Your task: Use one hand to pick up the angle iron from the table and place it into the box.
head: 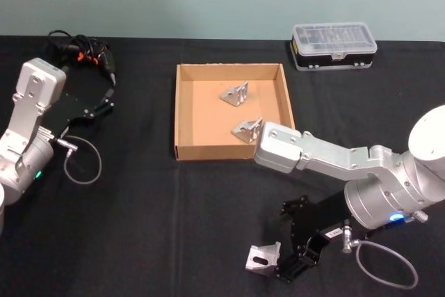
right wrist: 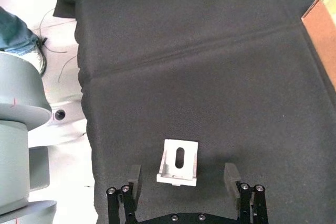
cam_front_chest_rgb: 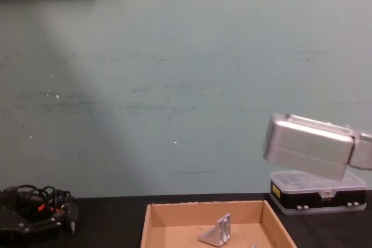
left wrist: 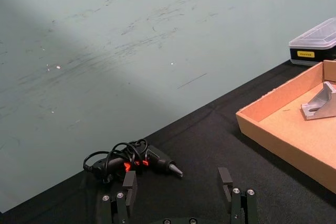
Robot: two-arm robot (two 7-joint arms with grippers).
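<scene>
Right pincer [right wrist: 182, 173] is open astride the angle iron [right wrist: 178, 161], close to the near edge of the tabletop [right wrist: 184, 77]; free surface reaches up to the box [head: 182, 113]. Left pincer [left wrist: 177, 181] is open, parked.

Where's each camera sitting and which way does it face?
Head: up high, looking down on the table and box; left arm and right arm show.
Chest: low, facing the wall across the box; right arm shows.
Left wrist: behind the open left gripper, facing the wall.
Right wrist: behind the open right gripper, looking down at a bracket.
Head and right wrist share that bracket.
</scene>
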